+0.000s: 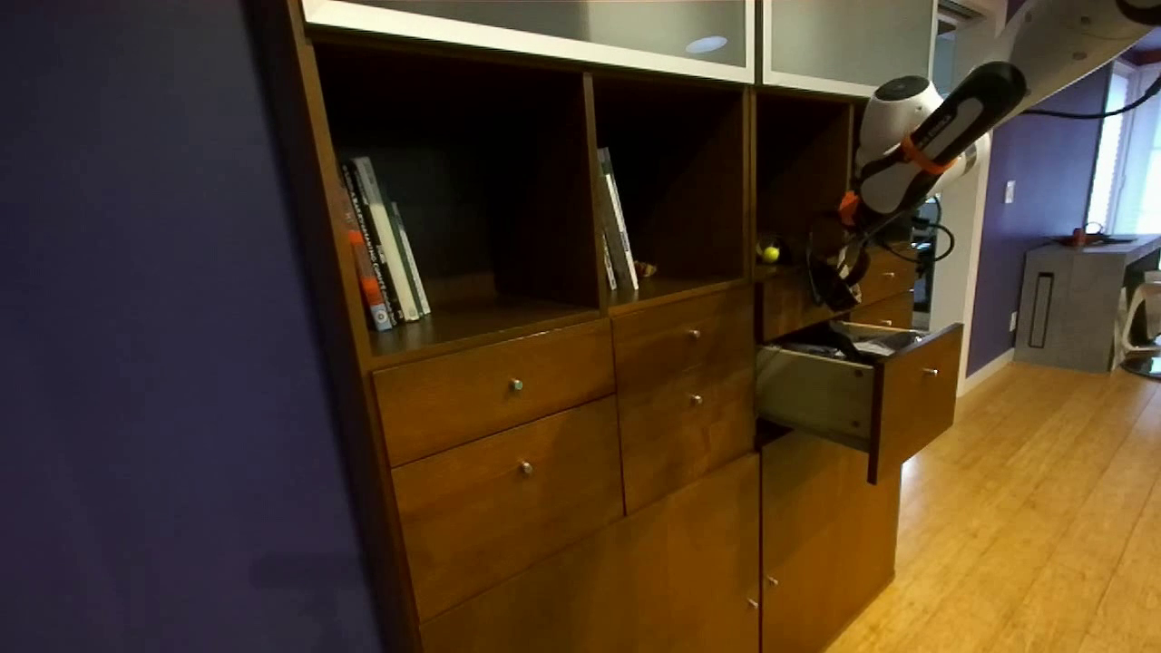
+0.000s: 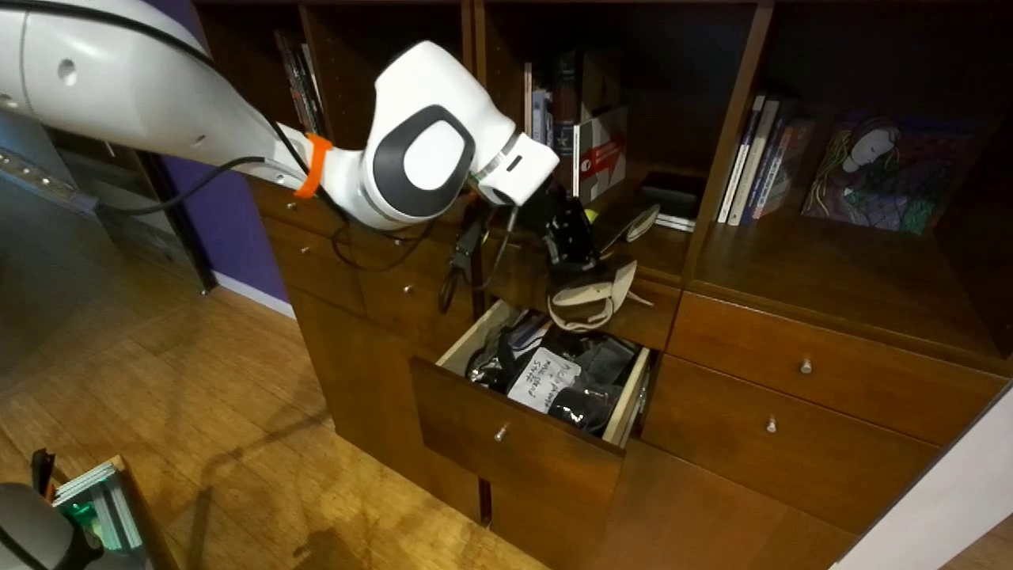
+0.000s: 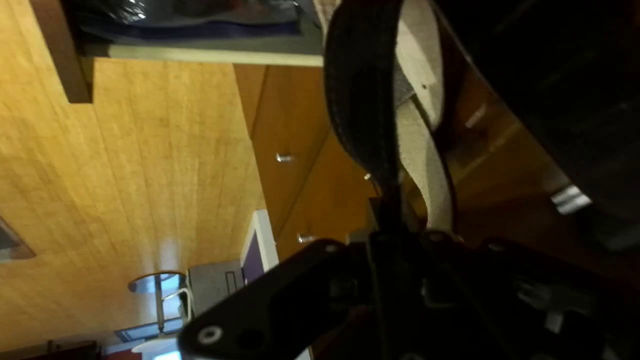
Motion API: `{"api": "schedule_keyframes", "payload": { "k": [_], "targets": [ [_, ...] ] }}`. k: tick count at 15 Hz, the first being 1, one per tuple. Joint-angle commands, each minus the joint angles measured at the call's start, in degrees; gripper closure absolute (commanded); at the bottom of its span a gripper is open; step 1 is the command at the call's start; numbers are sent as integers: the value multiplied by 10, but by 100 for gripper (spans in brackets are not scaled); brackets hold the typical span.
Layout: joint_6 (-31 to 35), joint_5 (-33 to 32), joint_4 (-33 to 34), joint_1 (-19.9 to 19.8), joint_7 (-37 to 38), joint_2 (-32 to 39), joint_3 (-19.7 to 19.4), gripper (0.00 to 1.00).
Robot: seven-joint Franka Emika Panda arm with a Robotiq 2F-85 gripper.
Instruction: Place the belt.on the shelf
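Pincer (image 3: 392, 215) clamped tight on a dark belt (image 3: 360, 95), a robot arm (image 2: 431, 154) reaches along a reddish-brown cabinet (image 1: 671, 553); the belt hangs in loops above a pulled-out drawer (image 2: 526, 455), its tan underside showing. Inside that drawer, in an exterior view, lie black items, glossy plastic and a white label (image 2: 544, 378) bearing handwriting. The belt dangles outside the shelf (image 1: 803, 163), the compartment above the drawer, where a yellow-green ball (image 1: 770, 255) rests near the front; upright books (image 2: 566, 119) and a flat black object (image 2: 673, 192) on white-edged items share the space. One bay over, a row of books (image 2: 756, 162) leans beside a colorful picture (image 2: 878, 178) of a long-haired woman. Farther along, in an exterior view, two more cubbies hold leaning volumes (image 1: 385, 245): several at the cabinet's end, near the purple wall (image 1: 163, 363), and a slim few in the next bay, with a small brown object (image 1: 645, 269) beside them. Drawers beneath these bays sit flush, their fronts fitted with metal knobs (image 1: 526, 468). Above run frosted panels (image 1: 544, 23) in white frames.
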Motion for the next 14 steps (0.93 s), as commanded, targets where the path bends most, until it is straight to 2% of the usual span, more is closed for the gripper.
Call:
{"api": "schedule_keyframes", "payload": {
  "k": [1,4,11,13,14],
  "targets": [
    [77,-74,-16,16,84,-47,-17,99],
    [141,-162,1,15,173,-61,-31,99],
    [267,-407,97,5,422,-48,-74,99],
    [294,-432,118,7,474,-35,-79,99],
    [283,-413,82,12,462,-44,-70,99]
  ]
}}
